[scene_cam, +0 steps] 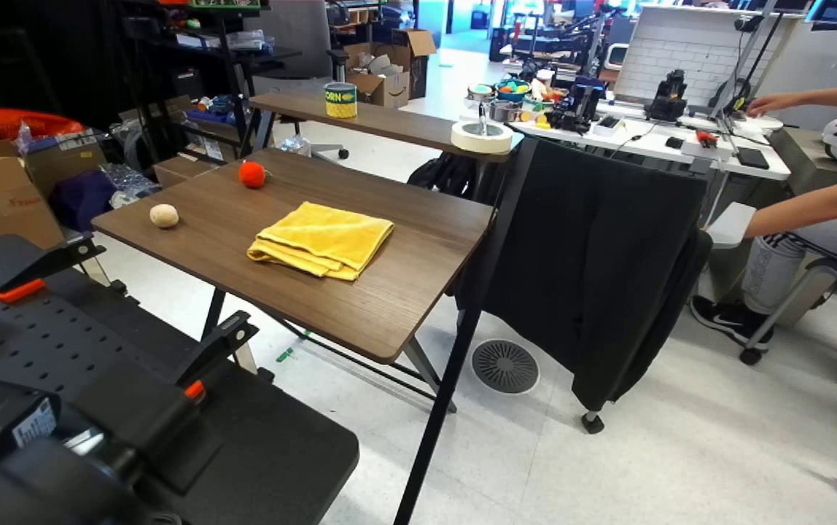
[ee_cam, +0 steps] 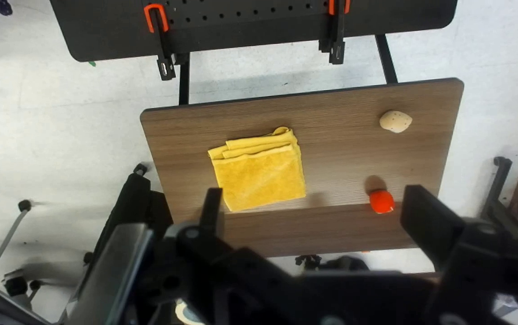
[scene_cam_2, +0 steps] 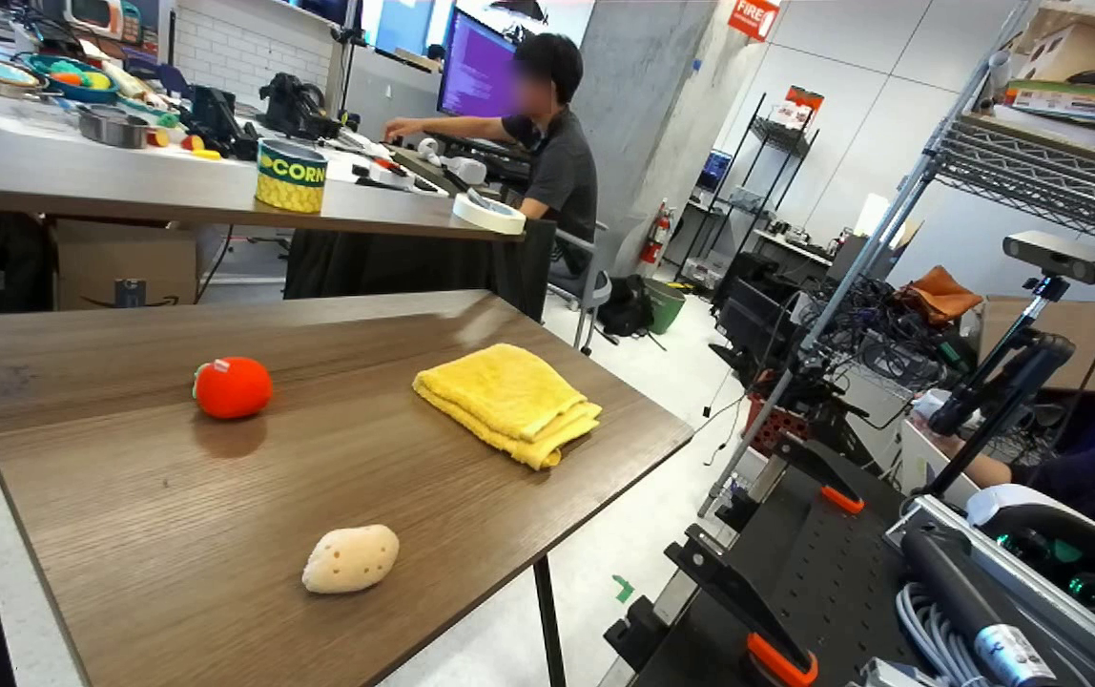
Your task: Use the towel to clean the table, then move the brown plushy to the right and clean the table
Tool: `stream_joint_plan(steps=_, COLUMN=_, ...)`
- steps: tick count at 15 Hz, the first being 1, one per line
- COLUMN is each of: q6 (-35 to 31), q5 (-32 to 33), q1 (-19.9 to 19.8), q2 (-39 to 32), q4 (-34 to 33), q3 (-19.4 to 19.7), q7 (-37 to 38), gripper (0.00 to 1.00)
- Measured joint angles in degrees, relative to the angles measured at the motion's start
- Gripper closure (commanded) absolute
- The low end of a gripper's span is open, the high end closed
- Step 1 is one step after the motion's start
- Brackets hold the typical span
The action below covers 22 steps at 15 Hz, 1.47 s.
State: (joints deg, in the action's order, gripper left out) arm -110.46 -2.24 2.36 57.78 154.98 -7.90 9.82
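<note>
Loosely folded, the yellow towel (ee_cam: 261, 176) lies on the dark brown table (ee_cam: 344, 158). From the wrist it shows ahead of the gripper (ee_cam: 314, 198), its nearest corner seen just beside the fingertip (ee_cam: 212, 203) at that view's left. Both fingers stand wide apart; they are high over the tabletop. Ahead of the finger at the view's right sits the brown plushy (ee_cam: 395, 121), tan with dark dots. The red-orange ball (ee_cam: 381, 201) shows between the fingers, nearer that same one. Farthest ahead, past the table's edge, is a black perforated bench (ee_cam: 259, 37) with two clamps (ee_cam: 337, 49). Behind the fingers, a narrow shelf (scene_cam: 404, 126), seen in both exterior views, carries a corn can (scene_cam: 340, 102) and a roll of tape (scene_cam: 482, 137).
</note>
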Motion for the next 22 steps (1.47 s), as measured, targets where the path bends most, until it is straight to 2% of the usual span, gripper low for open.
stream_joint_plan(steps=2, q6=-3.75, q5=0.0, q1=-0.95, q2=-3.76, q4=1.02, q3=-0.08, q7=1.79, gripper=0.0)
stream_joint_plan(steps=6, q6=-17.86, q5=0.15, q1=-4.14, q2=-17.25, q4=2.67, q3=-0.43, q7=6.97, gripper=0.0)
stream_joint_plan(steps=9, q6=-27.27, q5=1.96, q1=-9.28, q2=-28.39, q4=1.21, q3=-0.32, q7=11.61, gripper=0.0)
stream_joint_plan(steps=12, q6=-33.7, q5=6.84, q1=-15.19, q2=-39.27, q4=-2.57, q3=-0.33, q7=18.84, gripper=0.0)
stream_joint_plan(steps=14, q6=-34.1, q5=9.7, q1=-17.68, q2=-45.59, q4=-6.12, q3=-0.14, q7=23.17, gripper=0.0)
stream_joint_plan(steps=16, q6=-34.1, q5=10.01, q1=-18.08, q2=-48.78, q4=-8.32, q3=-0.11, q7=24.43, gripper=0.0)
stream_joint_plan(steps=19, q6=-34.1, q5=10.01, q1=-18.07, q2=-49.18, q4=-8.97, q3=-0.2, q7=24.8, gripper=0.0)
stream_joint_plan(steps=22, q6=-34.05, q5=10.19, q1=-16.26, q2=-49.42, q4=-9.06, q3=1.8, q7=25.06, gripper=0.0)
